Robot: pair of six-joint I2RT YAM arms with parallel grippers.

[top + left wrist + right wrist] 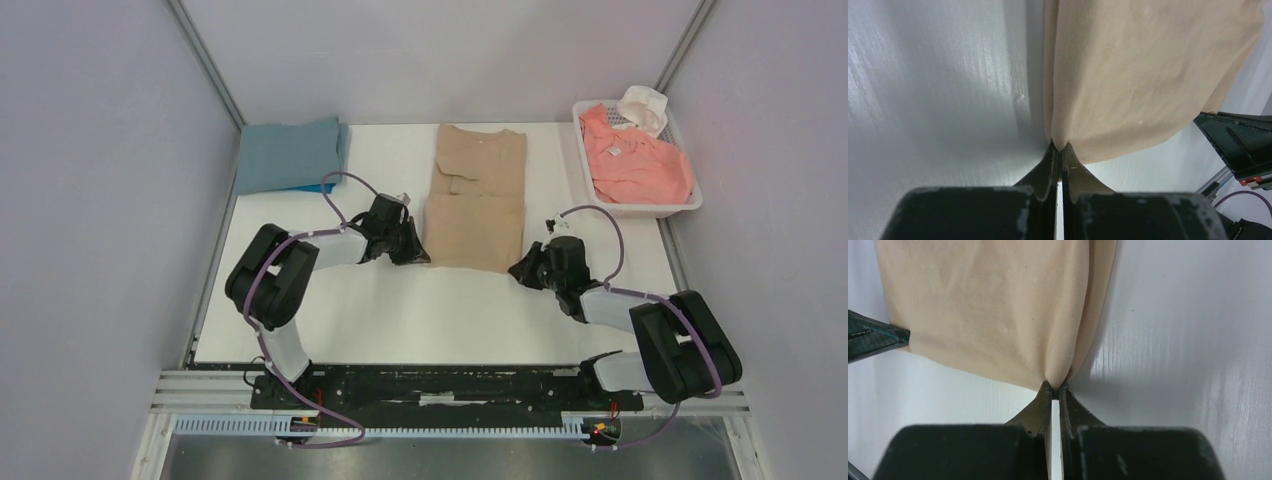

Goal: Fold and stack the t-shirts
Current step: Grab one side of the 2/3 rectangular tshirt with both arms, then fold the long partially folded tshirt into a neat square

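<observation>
A tan t-shirt [475, 195] lies on the white table, folded lengthwise into a long strip, collar toward the back. My left gripper [418, 252] is shut on its near left corner [1060, 137]. At the near right corner [1055, 375] my right gripper [520, 268] is shut on the folded near edge. Both pinches show cloth bunched between the fingertips. A grey-blue t-shirt [290, 155] lies folded at the back left on top of a bright blue one [308, 187]. A salmon-pink t-shirt [632, 160] is heaped in the basket.
The white perforated basket [690, 205] stands at the back right with a white cloth [643, 108] on its far rim. Grey walls close in on the table's left, right and back. The right gripper's dark body [1240, 145] shows in the left wrist view.
</observation>
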